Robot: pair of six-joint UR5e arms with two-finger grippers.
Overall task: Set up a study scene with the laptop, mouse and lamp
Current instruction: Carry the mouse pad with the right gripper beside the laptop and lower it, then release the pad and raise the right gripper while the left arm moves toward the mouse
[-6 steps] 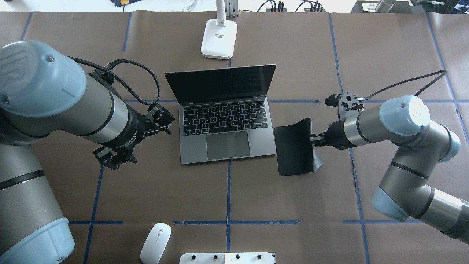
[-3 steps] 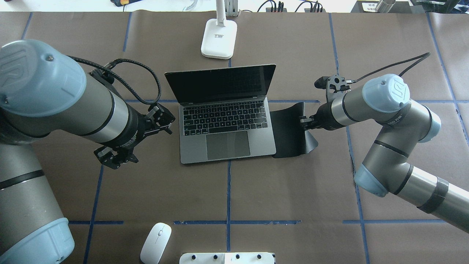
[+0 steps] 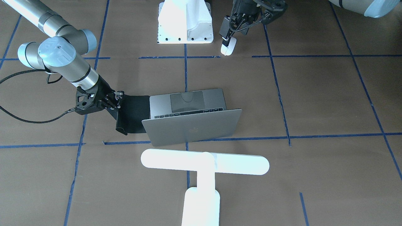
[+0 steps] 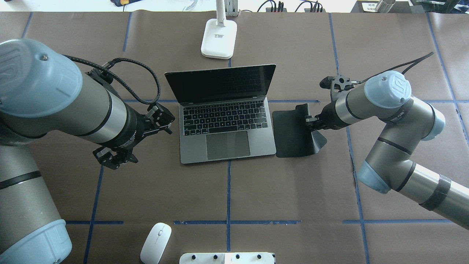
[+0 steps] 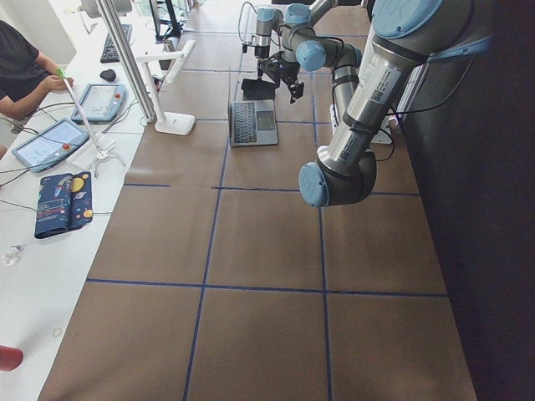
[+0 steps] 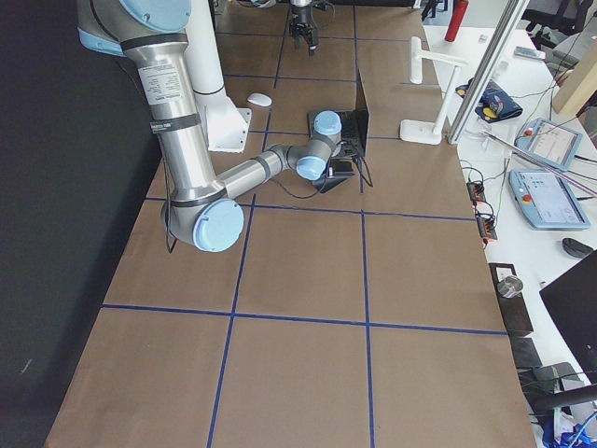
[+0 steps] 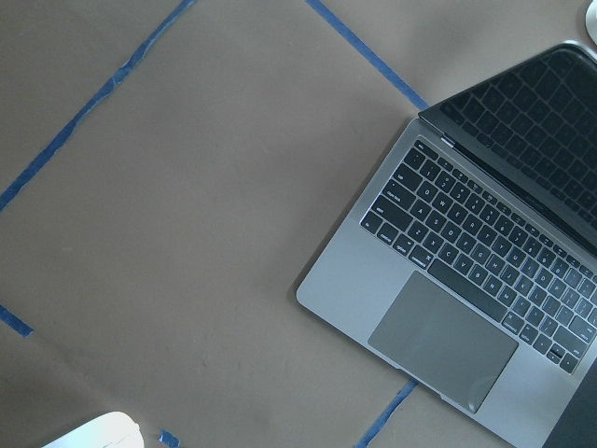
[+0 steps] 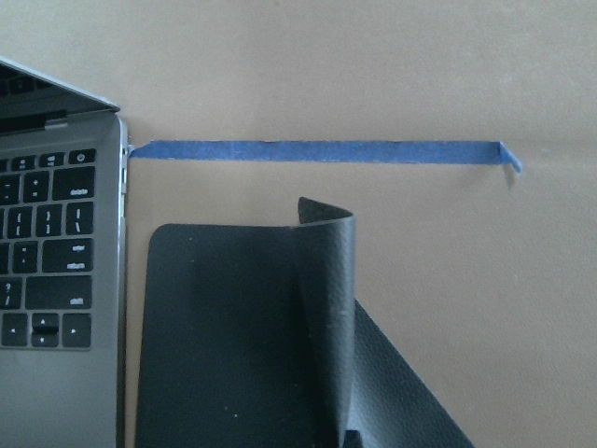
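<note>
One floppy mat point(image 4: 291, 135) edge sits pinched in right fingers point(image 4: 310, 118); left fingers point(image 4: 161, 114) spread, empty. Mouse point(image 4: 156, 237) looks light, slick: grip its sides.

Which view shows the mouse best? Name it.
Overhead: the mouse lies whole, unobstructed. Front-facing, the left gripper overlaps it; exterior right shows it tiny; the left wrist catches only a white sliver, likely it.
</note>
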